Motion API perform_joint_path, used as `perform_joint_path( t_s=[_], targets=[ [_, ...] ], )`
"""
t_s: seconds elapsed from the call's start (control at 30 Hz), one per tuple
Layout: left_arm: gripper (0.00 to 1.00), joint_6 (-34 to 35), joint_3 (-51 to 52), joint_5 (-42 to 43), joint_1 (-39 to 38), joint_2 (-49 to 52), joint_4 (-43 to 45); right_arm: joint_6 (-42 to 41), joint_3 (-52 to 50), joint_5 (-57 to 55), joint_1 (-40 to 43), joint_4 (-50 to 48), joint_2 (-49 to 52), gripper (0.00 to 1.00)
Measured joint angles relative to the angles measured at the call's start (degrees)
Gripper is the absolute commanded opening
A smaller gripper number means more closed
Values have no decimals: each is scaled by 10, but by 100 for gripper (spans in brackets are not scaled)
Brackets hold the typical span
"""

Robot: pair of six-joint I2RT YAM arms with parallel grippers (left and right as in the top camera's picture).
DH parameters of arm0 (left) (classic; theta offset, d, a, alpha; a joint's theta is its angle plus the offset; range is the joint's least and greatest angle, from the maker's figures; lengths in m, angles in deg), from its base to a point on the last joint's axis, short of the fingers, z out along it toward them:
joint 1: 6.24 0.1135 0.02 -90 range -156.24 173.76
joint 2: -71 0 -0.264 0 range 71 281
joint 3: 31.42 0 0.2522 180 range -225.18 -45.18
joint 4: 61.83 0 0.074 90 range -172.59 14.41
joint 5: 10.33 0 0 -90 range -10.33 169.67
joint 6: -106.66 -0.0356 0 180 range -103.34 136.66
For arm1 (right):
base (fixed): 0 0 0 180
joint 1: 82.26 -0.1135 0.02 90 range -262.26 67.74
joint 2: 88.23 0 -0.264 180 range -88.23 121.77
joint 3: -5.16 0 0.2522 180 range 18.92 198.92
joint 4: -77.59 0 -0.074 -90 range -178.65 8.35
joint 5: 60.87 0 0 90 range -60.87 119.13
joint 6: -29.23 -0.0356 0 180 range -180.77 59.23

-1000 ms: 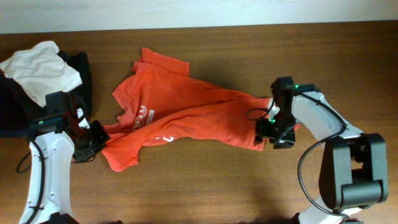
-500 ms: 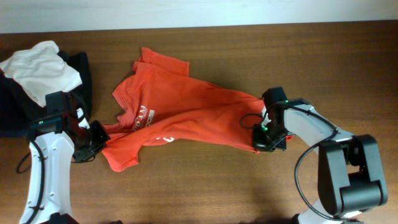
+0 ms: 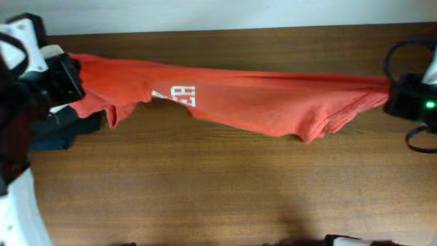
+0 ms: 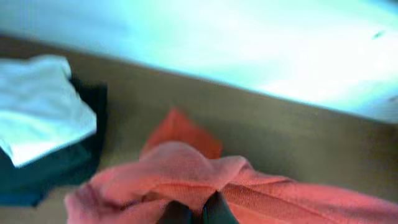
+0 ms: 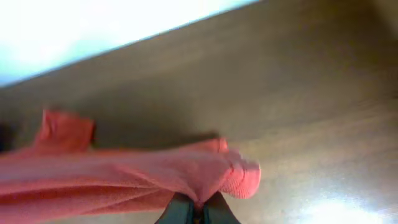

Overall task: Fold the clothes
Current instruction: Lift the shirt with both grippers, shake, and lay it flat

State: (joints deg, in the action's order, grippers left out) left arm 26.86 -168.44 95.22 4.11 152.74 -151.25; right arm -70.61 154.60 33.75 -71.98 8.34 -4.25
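The clothes, a red-orange T-shirt point(image 3: 252, 102) with white lettering point(image 3: 179, 93), hang stretched in a long band above the table, its lower edge sagging toward the wood. At the far left my left gripper point(image 3: 70, 76) is shut on one end of the shirt. My right gripper point(image 3: 392, 93) at the far right is shut on the other end. In the left wrist view bunched red cloth point(image 4: 186, 168) is pinched between the dark fingertips of the left gripper point(image 4: 198, 213). In the right wrist view the right gripper point(image 5: 198, 213) pinches a fold of the shirt point(image 5: 124, 177).
A dark folded garment point(image 3: 65, 130) lies under the left arm at the table's left edge. In the left wrist view a white garment point(image 4: 37, 106) rests on dark ones point(image 4: 62, 165). A pale wall runs along the back of the brown wooden table point(image 3: 218, 191).
The right gripper shut on the shirt's right end. Both arms then rose and drew apart, lifting the crumpled shirt off the table and stretching it into a band.
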Motion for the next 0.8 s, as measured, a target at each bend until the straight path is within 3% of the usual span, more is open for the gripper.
perform_joint_path(
  t_s=[0.17,0.33,0.47,0.57,0.63,0.67,0.73,0.77,0.8],
  targets=[
    [0,0,-57,-8,-1,-28,21,9,55,-17,8,-22,-20,4],
    [0,-1,-61,14,-34,93,94,22,59,-17,8,-85,125,4],
    [0,-10,-58,19,-74,249,289,23,54,-18,8,-231,254,4],
    [0,-12,-56,21,-78,292,431,23,59,-16,8,-328,255,4],
    [0,-12,-113,21,-79,292,463,24,87,-15,22,-325,242,4],
    [0,-14,-158,23,-77,292,410,24,96,-10,35,-291,234,4],
    [0,-16,-232,46,-76,277,222,31,99,-3,68,-188,219,4],
    [0,-16,-238,51,-76,270,80,42,77,-10,73,-113,217,4],
    [0,-16,-213,52,-79,281,-36,43,40,-13,76,-101,220,4]
  ],
)
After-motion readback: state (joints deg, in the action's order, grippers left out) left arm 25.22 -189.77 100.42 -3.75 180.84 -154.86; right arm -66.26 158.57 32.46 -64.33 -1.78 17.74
